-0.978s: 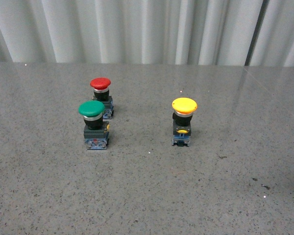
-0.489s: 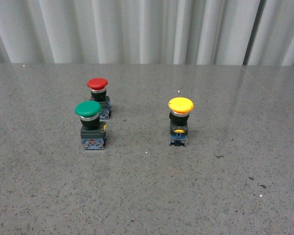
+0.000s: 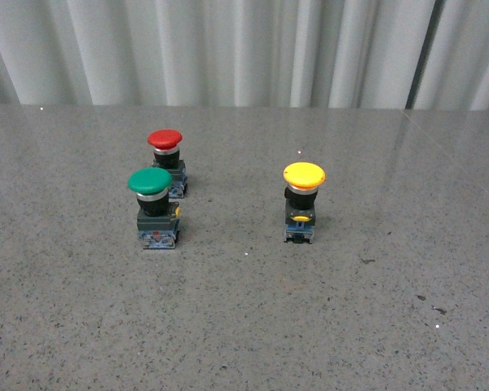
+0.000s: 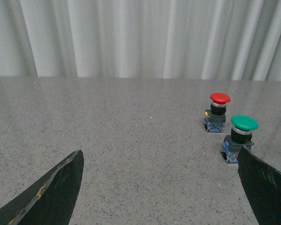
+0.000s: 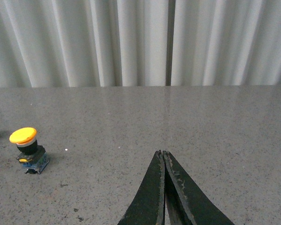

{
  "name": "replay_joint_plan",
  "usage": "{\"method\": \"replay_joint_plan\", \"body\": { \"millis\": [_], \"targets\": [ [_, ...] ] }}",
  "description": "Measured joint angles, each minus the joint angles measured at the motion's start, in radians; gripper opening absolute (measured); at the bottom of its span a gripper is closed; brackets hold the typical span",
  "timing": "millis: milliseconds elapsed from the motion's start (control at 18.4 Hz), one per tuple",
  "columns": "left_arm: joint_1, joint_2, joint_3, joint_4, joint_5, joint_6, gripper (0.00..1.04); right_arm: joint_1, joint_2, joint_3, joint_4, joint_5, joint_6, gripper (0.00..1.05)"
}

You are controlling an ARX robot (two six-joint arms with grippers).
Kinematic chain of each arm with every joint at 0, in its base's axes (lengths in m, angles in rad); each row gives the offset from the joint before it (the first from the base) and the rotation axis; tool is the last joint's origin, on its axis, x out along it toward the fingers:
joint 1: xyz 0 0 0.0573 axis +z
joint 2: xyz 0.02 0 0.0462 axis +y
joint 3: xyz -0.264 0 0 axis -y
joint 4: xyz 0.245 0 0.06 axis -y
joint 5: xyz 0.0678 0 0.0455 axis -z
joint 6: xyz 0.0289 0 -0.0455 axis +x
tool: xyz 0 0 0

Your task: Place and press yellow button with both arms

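- Standing upright on the grey speckled tabletop (image 3: 244, 326), the yellow button (image 3: 303, 199) sits right of centre in the front view, well apart from the other two buttons; no arm shows in that view
- Hidden parts: the green-capped button (image 3: 154, 207) stands in front of the red-capped button (image 3: 167, 161) and covers part of its base; in the left wrist view one dark finger overlaps the lower corner of the green-capped button (image 4: 239, 137), and the yellow button falls outside that picture
- Cut off: both fingers of the left gripper (image 4: 159, 187) run off the picture's edges, so only their tips show; the right gripper (image 5: 163, 157) likewise shows only its tapered end; small print on the button bases is too fine to read
- Jaws: the left gripper's are spread wide, with bare tabletop between them; the right gripper's are pressed together, nothing between them
- From the right wrist view the yellow button (image 5: 27, 150) stands far to one side of the closed tips, not touching them; a sliver of another base shows at that picture's edge
- Against the earlier front views, all three buttons shift a few pixels together and keep their spacing; none has been moved
- Surroundings: pale pleated curtain (image 3: 228, 49) behind the table; a few dark specks on the surface near the front right
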Motion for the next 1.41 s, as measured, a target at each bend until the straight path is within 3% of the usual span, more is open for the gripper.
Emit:
{"method": "replay_joint_plan", "body": {
  "millis": [380,489,815,1033,1196,1304,1413],
  "targets": [
    [0.0,0.0,0.0,0.0,0.0,0.0,0.98,0.0,-0.099,-0.057,-0.031,0.0,0.0,0.02],
    [0.0,0.0,0.0,0.0,0.0,0.0,0.98,0.0,-0.236,-0.065,-0.209,-0.001,-0.001,0.02],
    [0.0,0.0,0.0,0.0,-0.001,0.0,0.98,0.0,-0.277,-0.065,-0.213,0.0,0.0,0.02],
    [0.0,0.0,0.0,0.0,0.0,0.0,0.98,0.0,-0.277,-0.065,-0.213,0.0,-0.001,0.52],
    [0.0,0.0,0.0,0.0,0.0,0.0,0.98,0.0,-0.277,-0.065,-0.213,0.0,-0.001,0.83],
    [0.0,0.0,0.0,0.0,0.0,0.0,0.98,0.0,-0.277,-0.065,-0.213,0.0,-0.001,0.99],
    [0.0,0.0,0.0,0.0,0.0,0.0,0.98,0.0,-0.277,-0.065,-0.213,0.0,-0.001,0.97]
  ]
}}
